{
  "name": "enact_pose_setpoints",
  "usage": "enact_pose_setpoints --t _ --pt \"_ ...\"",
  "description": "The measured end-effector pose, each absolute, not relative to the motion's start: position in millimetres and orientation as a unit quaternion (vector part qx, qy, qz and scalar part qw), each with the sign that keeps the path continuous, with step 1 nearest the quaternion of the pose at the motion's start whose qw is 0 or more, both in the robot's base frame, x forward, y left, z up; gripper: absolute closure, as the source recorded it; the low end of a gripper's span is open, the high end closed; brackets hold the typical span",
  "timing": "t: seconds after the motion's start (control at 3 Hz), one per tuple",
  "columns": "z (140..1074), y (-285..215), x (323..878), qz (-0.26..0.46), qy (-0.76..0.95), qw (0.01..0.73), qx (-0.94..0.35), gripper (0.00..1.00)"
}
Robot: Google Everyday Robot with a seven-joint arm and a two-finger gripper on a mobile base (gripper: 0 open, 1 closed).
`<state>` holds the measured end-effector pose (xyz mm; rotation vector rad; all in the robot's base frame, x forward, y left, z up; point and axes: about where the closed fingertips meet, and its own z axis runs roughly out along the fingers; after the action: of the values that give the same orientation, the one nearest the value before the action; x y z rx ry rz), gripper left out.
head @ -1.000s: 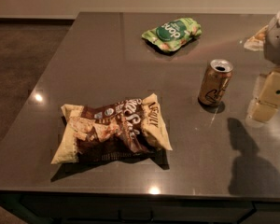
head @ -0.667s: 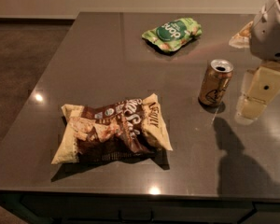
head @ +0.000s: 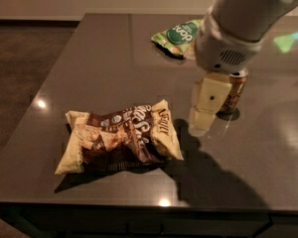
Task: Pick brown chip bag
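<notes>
The brown chip bag (head: 120, 139) lies flat on the dark grey table (head: 89, 73), front left of centre; it is wrinkly, dark brown in the middle with white lettering and cream-yellow ends. My gripper (head: 204, 114) hangs from the white arm coming in from the upper right. It is above the table just right of the bag, apart from it, and holds nothing.
A small green bag with a white logo (head: 178, 36) lies at the back of the table, partly behind the arm. A brown can (head: 233, 93) stands right behind the gripper. The table's front edge runs just below the chip bag.
The arm has swung left from the right edge, past the can, and the gripper now hangs close to the bag's right end. The bags and the can have not moved.
</notes>
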<state>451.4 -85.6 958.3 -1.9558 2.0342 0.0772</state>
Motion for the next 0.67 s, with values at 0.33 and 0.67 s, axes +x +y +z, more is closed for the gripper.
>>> enact_pose_setpoints --t 0.33,0.67 --pt "933.3 -53.5 456.2 0.041 0.702 0.143 -0.696 0.0" --pt "902.0 -26.1 448.5 0.054 0.689 0.113 -0.714 0.0"
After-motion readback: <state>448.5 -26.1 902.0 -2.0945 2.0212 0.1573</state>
